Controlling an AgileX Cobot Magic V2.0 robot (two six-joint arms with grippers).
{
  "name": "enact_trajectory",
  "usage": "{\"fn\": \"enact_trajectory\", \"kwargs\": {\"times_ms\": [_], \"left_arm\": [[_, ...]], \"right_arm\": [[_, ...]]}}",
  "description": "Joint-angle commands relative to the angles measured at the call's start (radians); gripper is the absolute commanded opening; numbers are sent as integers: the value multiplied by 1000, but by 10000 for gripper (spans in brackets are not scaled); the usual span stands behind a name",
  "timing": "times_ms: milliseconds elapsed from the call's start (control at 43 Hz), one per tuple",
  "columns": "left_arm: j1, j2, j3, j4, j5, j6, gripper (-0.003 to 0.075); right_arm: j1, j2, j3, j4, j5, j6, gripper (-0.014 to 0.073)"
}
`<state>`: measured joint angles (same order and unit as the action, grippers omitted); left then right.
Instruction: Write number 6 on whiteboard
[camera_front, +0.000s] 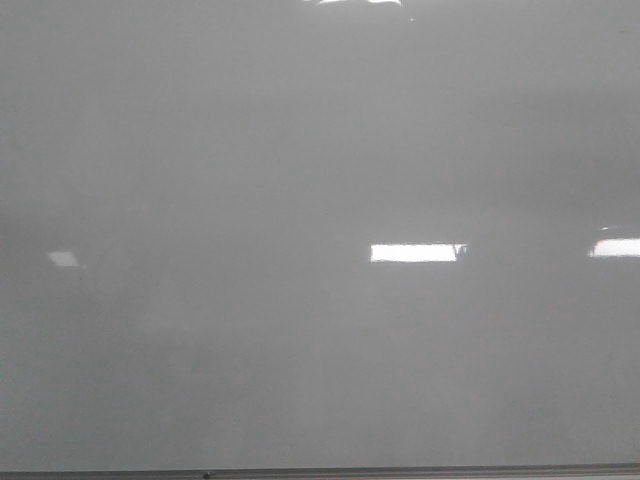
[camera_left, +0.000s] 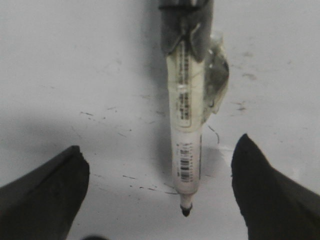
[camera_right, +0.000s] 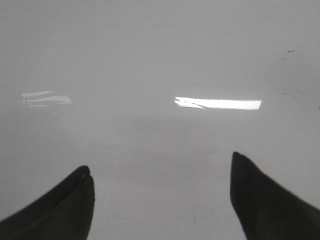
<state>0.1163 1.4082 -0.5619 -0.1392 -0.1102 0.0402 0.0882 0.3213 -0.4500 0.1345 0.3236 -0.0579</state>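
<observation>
The whiteboard (camera_front: 300, 150) fills the front view, pale grey and glossy, with no drawn line on it; no number 6 shows in any view. In the left wrist view a white marker (camera_left: 186, 125) lies on the white table top. Its black tip points between the fingers. My left gripper (camera_left: 160, 141) is open, its jaws wide apart and clear of the marker. My right gripper (camera_right: 159, 161) is open and empty over bare whiteboard (camera_right: 150, 50). Neither gripper shows in the front view.
A thin dark edge strip (camera_front: 320, 473) runs along the board's bottom. Bright rectangular glare patches (camera_front: 415, 253) lie on the board. Small ink specks (camera_left: 132, 177) and a short curved stroke (camera_left: 215, 134) mark the table top near the marker.
</observation>
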Motion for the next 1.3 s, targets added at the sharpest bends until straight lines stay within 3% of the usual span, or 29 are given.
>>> {"fn": "enact_trajectory", "kwargs": {"times_ms": [0,116,186,279,419,535,698,860,1000,1070,1209,1279], "left_arm": [[-11,17,-41,-11,-112,-7,564],[-26,38,-45,-11,-127,-7,560],[-38,39,-45,-9,-127,-7,506],[-49,39,-45,-7,-129,-7,380],[-49,39,-45,-6,-110,-6,127],[-49,4,-45,12,-58,-2,-19],[-63,-130,-52,102,94,-2,-20],[-176,-213,-164,186,479,14,-20],[-350,-216,-279,182,785,191,-20],[-447,-216,-321,182,858,279,-20],[-683,-216,-365,205,899,422,-20],[-790,-216,-375,257,902,432,-20]], "right_arm": [[1,14,-36,0,-82,-4,580],[1,14,-36,0,-82,-4,580],[1,14,-36,0,-82,-4,580],[1,14,-36,0,-82,-4,580],[1,14,-36,0,-82,-4,580],[1,14,-36,0,-82,-4,580],[1,17,-36,0,-64,-4,580],[2,94,-65,3,73,-23,580],[57,203,-126,41,173,-166,580],[122,268,-160,97,209,-267,580],[273,412,-228,179,303,-442,580],[358,485,-277,199,354,-508,580]]}}
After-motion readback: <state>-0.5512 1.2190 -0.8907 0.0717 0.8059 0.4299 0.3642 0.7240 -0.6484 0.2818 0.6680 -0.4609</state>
